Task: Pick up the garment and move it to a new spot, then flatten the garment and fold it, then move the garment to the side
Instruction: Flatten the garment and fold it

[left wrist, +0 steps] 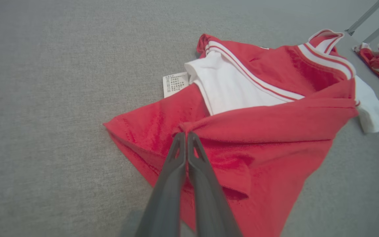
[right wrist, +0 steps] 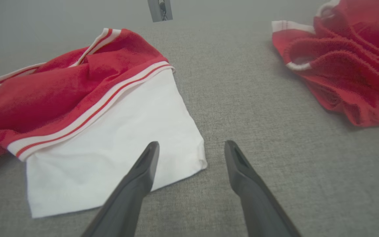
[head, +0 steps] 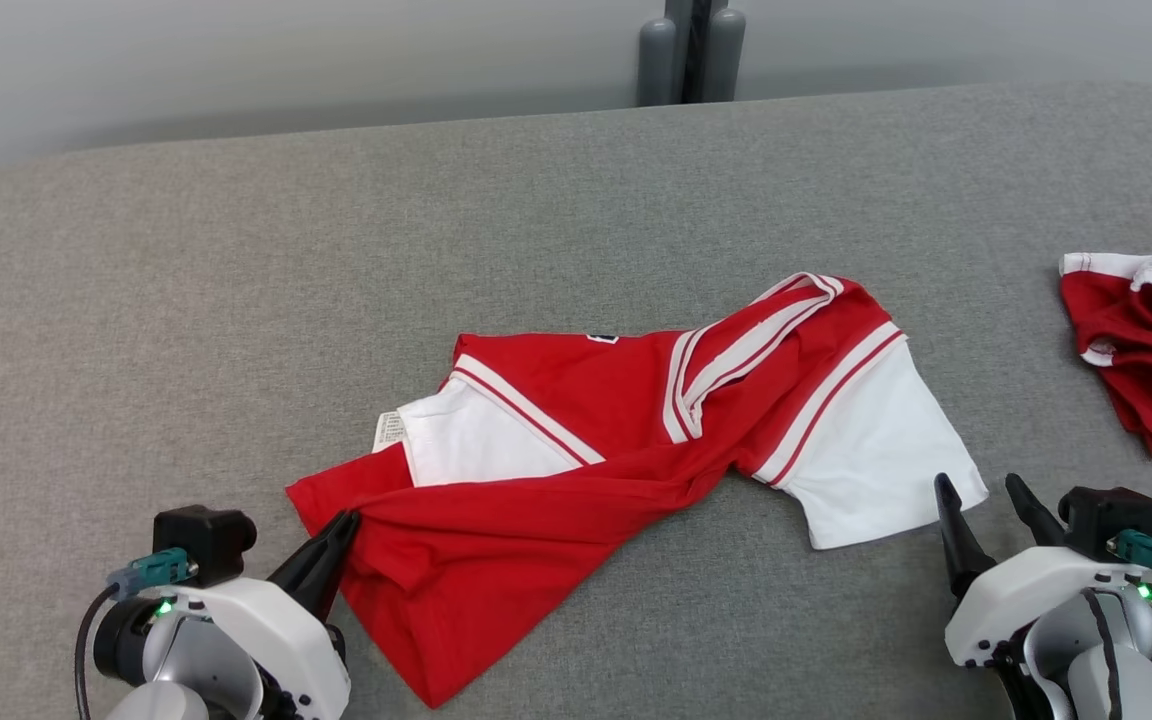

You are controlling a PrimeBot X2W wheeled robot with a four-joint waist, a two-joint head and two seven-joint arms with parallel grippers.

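My left hand (head: 344, 522) pinches the shirt (head: 576, 420); right hand (head: 978, 483) gapes beside its sleeve (head: 876, 440).
I'd grip that sleeve too, then lift both evenly.

Grey cloth tabletop (head: 236, 300), pale wall (head: 236, 60) behind.
A crumpled red bundle with white trim (head: 1151, 350) lies at the tabletop's right edge, partly cut off from sight; two rounded grey posts (head: 691, 50) stand side by side beyond the far edge.
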